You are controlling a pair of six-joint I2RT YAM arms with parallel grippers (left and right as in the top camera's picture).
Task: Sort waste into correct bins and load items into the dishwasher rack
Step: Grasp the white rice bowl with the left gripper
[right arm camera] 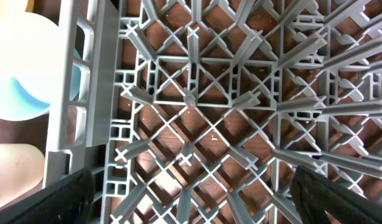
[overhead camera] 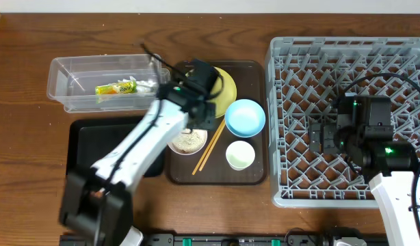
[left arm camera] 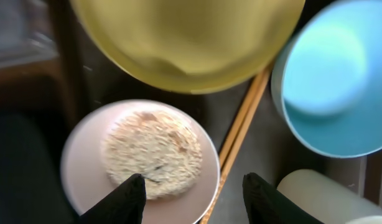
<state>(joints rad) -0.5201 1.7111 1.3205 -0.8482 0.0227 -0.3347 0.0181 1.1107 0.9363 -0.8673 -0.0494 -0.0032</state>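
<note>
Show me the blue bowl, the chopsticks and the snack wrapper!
light blue bowl (overhead camera: 245, 117): overhead view, middle of its inside.
chopsticks (overhead camera: 208, 149): overhead view, halfway along the sticks.
snack wrapper (overhead camera: 115, 88): overhead view, its yellow-green middle.

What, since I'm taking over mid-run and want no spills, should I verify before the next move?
1. Left gripper free: ok, open with nothing between its fingers, above the white bowl.
2. White bowl ready for loading: not ok, rice sits in it.
3. Chopsticks clear of the bowl: cannot tell, they lie right beside its rim.
4. Snack wrapper binned: ok, inside the clear tub.
5. Dishwasher rack free to receive: ok, no items in it, right gripper open above it.
6. Black tray unobstructed: cannot tell, the left arm hides much of it.
</note>
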